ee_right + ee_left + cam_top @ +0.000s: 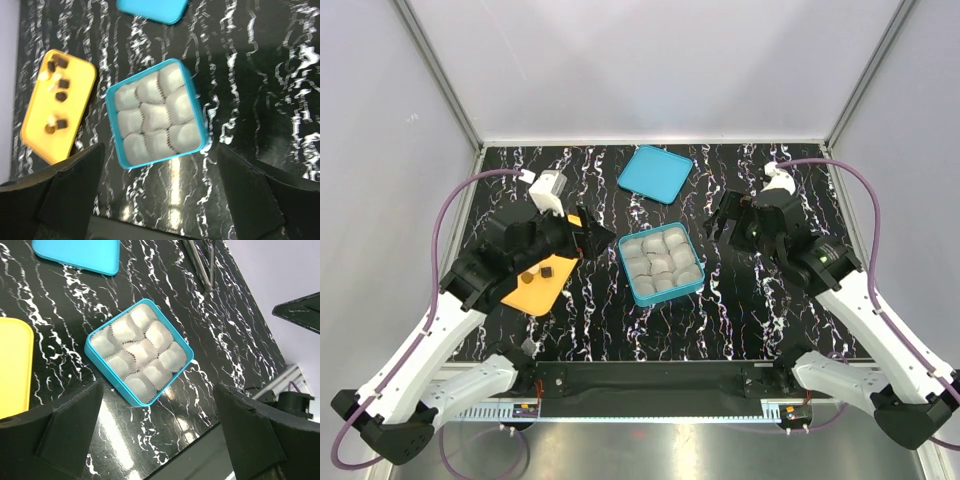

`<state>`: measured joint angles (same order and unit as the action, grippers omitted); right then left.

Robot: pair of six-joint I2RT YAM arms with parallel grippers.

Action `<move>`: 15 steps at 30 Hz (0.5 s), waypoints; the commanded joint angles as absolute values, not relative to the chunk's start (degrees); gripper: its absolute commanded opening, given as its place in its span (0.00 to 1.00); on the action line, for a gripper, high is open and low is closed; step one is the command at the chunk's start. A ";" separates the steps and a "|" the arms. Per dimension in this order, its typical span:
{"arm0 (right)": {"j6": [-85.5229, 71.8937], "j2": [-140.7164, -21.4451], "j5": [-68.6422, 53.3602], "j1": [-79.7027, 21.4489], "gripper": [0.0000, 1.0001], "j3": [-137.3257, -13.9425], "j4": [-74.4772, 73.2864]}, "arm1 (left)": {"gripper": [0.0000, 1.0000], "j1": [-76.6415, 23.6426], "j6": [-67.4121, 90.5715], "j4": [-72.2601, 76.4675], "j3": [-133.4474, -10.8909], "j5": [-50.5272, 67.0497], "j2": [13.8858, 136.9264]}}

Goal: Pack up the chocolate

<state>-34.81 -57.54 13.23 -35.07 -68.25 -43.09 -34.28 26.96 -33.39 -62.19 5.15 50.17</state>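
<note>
Marbled table (750,320): box (629,272), lid (656,174), tray (535,292)

Box (628,270) of paper cups (662,260) on counter (740,320), between left claw (590,236) and right claw (720,226). Lid (656,173) beyond box, apart. Tray (535,295) under left claw, beside box; chocolate (546,270) on tray.

Nothing readable from where I'm standing, tbh: no labels, brand names or numbers I can make out on anything. Only candidate is the pale strip (620,412) running along the near edge of the counter (740,310). It has a row of fine little marks on it, but they're way too small to tell if they're digits or just ticks.
</note>
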 commanded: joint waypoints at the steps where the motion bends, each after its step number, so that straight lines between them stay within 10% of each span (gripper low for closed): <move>1: -33.93 -59.06 19.84 -34.80 1.00 -70.40 -41.31 | 0.99 -34.37 26.28 -31.64 -61.44 1.32 48.87; 15: -16.97 -92.85 16.08 -10.56 0.91 -88.23 -34.54 | 0.99 -34.37 15.74 -35.41 -57.58 2.29 39.73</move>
<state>-21.63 -86.87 15.86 -13.34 -83.11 -36.69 -34.28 20.56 -35.07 -58.94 1.48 41.01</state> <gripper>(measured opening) 0.930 0.988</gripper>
